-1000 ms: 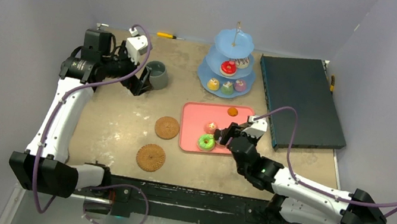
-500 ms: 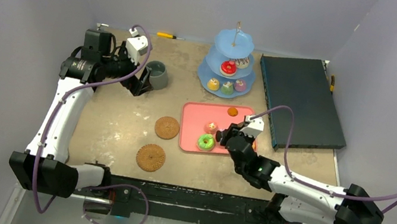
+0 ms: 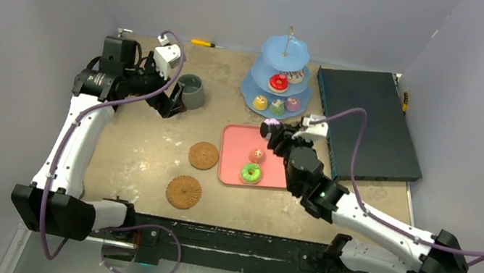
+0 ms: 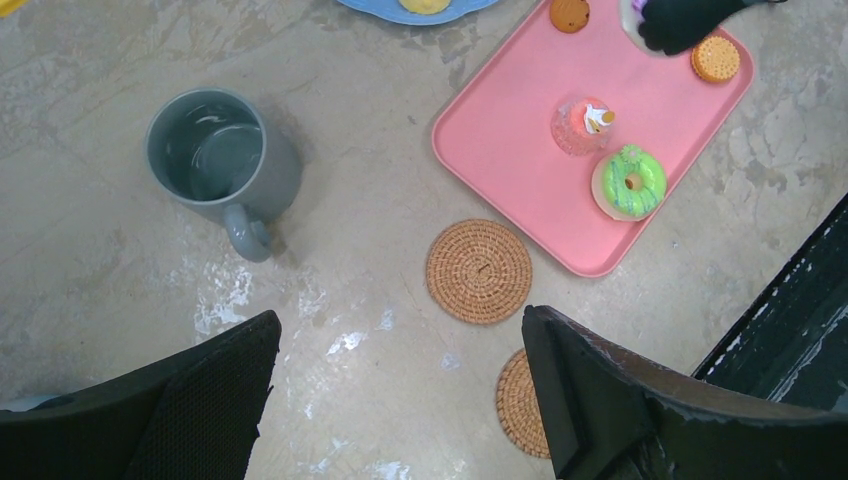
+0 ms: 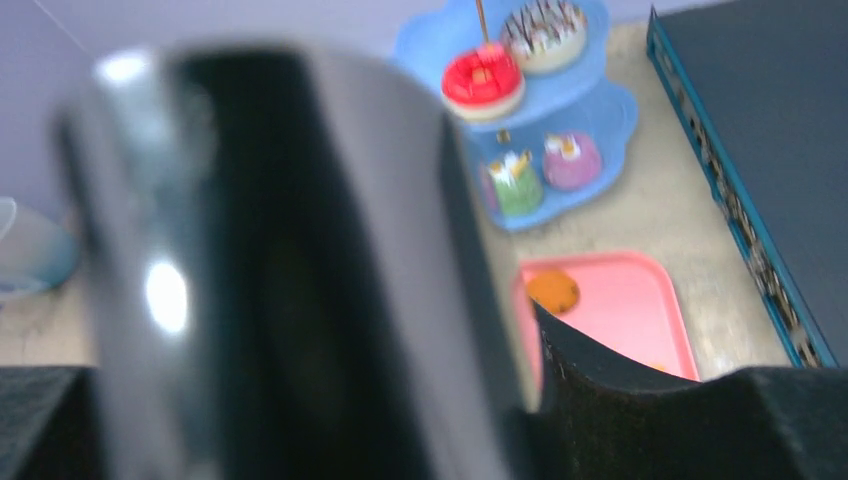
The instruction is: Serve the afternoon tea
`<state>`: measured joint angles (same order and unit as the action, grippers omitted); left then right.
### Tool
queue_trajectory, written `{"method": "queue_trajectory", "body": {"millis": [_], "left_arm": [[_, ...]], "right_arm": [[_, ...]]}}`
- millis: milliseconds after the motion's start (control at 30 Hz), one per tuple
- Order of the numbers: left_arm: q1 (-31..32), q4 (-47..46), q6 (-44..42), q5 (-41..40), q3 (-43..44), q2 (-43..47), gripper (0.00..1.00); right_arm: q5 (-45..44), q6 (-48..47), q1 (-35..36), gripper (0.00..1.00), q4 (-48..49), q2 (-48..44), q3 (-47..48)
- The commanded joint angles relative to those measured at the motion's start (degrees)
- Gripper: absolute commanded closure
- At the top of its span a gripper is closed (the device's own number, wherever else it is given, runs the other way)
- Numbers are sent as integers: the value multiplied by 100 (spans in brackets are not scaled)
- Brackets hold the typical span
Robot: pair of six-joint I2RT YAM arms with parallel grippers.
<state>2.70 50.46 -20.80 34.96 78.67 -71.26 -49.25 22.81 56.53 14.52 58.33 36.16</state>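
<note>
Since the earlier frame the right tool [image 3: 273, 128] has swung from the near right of the tray [image 3: 235, 139] to its far edge, close below the stand [image 3: 286, 47]. From above, the stand holds a red doughnut [image 3: 278, 82] and four other treats on two tiers. A green doughnut [image 3: 251, 173] and a pink cupcake [image 3: 258, 155] sit on the tray. Two coasters [image 3: 204, 155] lie left of it, and the mug [image 3: 193, 91] stands upright just beside the left tool [image 3: 173, 100]. A dark flat box [image 3: 369, 124] fills the right of the table [image 3: 140, 157], a yellow screwdriver [image 3: 202, 42] lies at the far edge, and plain pale walls close in the sides.

The left wrist view shows its own fingers [image 4: 210, 400] wide apart with nothing between them, above the mug and coasters. It also shows two cookies [image 4: 716, 58] on the tray, which the right arm hides from above, and a lilac lump [image 4: 632, 15] at the right tool's tip.

In the right wrist view, a blurred dark shape [image 5: 300, 260] with a shiny edge blocks most of the frame. Those jaws are about half apart. Behind it the stand and the tray's far corner show.
</note>
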Motion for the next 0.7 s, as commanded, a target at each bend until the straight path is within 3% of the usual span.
{"method": "queue_trajectory", "body": {"millis": [0,100,333,667], "left_arm": [[-22,-44,-48,134,260,-10,10],[-19,-60,-22,149,277,3,10],[-21,-81,-17,124,254,24,10],[-18,-36,-145,70,236,34,10]], "right_arm": [[948,-890,-700,48,1477,783,876],[1357,-1307,-1041,48,2109,1641,1563],[1930,-1718,-1308,48,2519,3147,2992],[2143,-1541,-1448,49,2649,3976,3515]]}}
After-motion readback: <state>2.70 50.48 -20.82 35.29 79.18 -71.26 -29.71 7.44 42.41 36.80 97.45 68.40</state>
